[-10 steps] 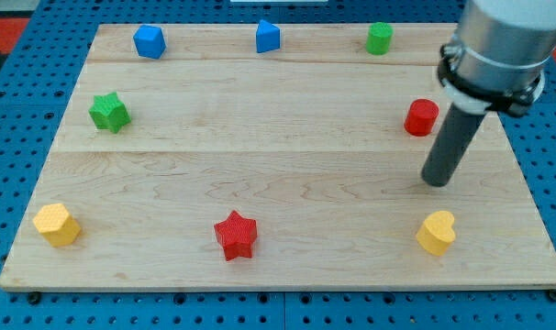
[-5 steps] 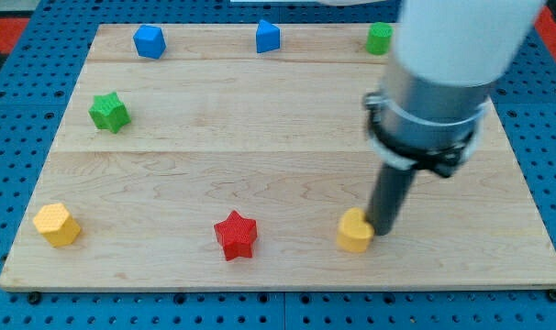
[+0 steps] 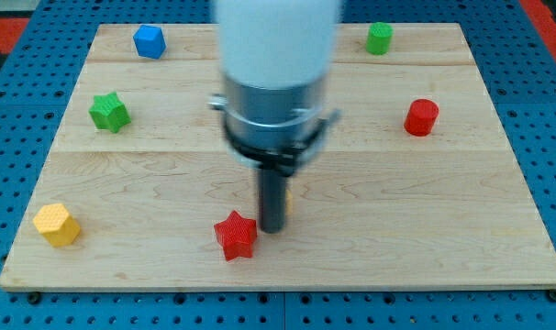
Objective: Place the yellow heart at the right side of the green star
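Note:
The green star sits at the view's left, in the upper half of the wooden board. My tip is near the board's lower middle, just right of the red star. The yellow heart is almost wholly hidden behind my rod; only a thin yellow sliver shows at the rod's right edge, above the tip. The heart lies far to the right of and below the green star.
A blue block is at the top left and a green block at the top right. A red cylinder is at the right. A yellow block is at the bottom left. My arm hides the board's top middle.
My tip swept from the right side leftward along the board's lower part, pushing the yellow heart from the bottom right towards the lower middle. The other blocks stayed put.

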Motion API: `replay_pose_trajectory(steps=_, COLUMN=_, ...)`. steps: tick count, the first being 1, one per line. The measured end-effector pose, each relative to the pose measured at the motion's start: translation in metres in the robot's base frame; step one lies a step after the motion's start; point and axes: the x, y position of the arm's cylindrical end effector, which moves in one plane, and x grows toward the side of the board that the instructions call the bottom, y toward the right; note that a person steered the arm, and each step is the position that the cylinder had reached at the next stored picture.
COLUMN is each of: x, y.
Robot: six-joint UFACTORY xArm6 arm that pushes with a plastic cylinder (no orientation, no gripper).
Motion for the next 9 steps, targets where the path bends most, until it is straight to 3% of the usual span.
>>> replay_pose_trajectory(steps=1, x=-0.047, y=-0.011)
replay_pose_trajectory(steps=2, x=-0.069, y=0.014)
replay_pose_trajectory(steps=3, x=-0.038, y=0.037)
replay_pose_trajectory(steps=4, x=-0.049, y=0.073)
replay_pose_trajectory(steps=6, x=-0.136, y=0.018)
replay_pose_trajectory(steps=7, x=-0.178, y=0.044)
replay_pose_trajectory(steps=9, x=-0.17, y=-0.09)
